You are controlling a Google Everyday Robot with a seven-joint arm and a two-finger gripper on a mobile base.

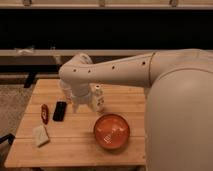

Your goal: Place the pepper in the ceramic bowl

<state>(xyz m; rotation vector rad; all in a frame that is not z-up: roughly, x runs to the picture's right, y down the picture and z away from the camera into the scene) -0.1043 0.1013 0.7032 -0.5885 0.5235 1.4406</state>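
Red pepper (45, 113) lies front-to-back, claw (80, 106) to right.

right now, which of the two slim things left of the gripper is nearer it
The black phone: it lies between the dark red pepper and the gripper, which hangs over the table's middle.

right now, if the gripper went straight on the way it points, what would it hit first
Probably bare light wooden table: the gripper points down between the flat black rectangular phone and the tall pale bottle. The slim dark red pepper lies beyond the phone, out of line. Depth is unclear.
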